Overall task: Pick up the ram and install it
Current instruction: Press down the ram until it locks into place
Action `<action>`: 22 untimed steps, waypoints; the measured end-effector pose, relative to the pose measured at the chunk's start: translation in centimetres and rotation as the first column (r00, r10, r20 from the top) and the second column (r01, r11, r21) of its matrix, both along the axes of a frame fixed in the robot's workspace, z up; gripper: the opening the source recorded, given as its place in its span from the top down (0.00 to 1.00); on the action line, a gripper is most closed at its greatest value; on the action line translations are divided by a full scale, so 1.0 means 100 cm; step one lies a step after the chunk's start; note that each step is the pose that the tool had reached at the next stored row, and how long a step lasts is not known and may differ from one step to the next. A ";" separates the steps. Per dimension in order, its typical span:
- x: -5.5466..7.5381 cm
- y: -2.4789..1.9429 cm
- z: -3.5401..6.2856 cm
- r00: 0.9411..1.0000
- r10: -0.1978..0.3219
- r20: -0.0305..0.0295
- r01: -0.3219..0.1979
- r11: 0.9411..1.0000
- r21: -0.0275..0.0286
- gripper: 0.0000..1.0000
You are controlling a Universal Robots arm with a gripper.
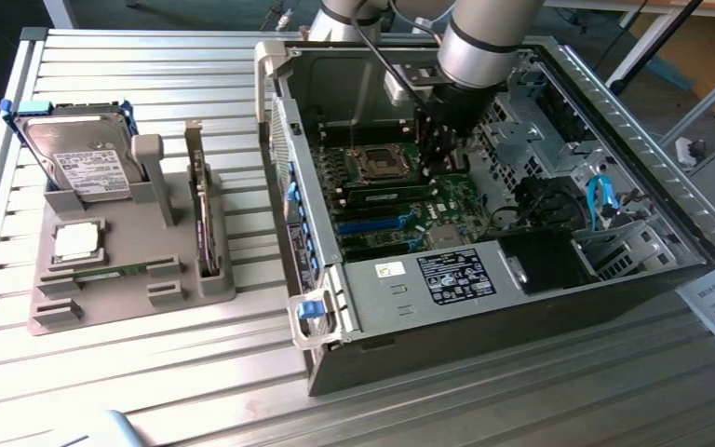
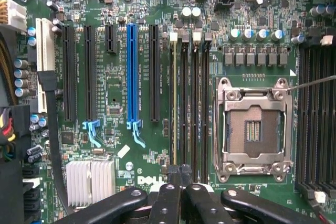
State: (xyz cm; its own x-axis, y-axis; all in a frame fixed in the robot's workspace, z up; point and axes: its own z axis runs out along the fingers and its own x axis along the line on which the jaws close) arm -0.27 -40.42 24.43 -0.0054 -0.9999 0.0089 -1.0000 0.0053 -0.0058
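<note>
The gripper (image 2: 181,190) hangs inside the open computer case (image 1: 606,112), clenched with nothing visibly between its black fingers (image 2: 167,203), right over a ram stick (image 2: 174,103) seated edge-up in the memory slots (image 2: 194,103) beside the empty, metal-framed processor socket (image 2: 255,129). Long black and blue card slots (image 2: 132,72), a finned silver heat sink (image 2: 90,181) and cable bundles crowd the green board. On the ribbed metal table (image 1: 122,372) a grey holder (image 1: 97,289) carries another ram stick (image 1: 109,273), a square silver chip (image 1: 75,242) and a hard drive (image 1: 85,158).
</note>
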 end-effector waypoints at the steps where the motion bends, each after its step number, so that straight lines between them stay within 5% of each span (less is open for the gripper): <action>1: -0.001 0.0000 0.0000 1.000 0.000 0.000 0.000 1.000 0.000 0.89; 22: -0.030 0.0000 0.0000 1.000 0.000 0.005 0.000 1.000 0.000 0.89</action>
State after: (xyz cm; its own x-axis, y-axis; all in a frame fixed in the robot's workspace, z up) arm -3.31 -40.42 24.43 -0.0057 -0.9999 0.0090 -0.9999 0.0056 -0.0108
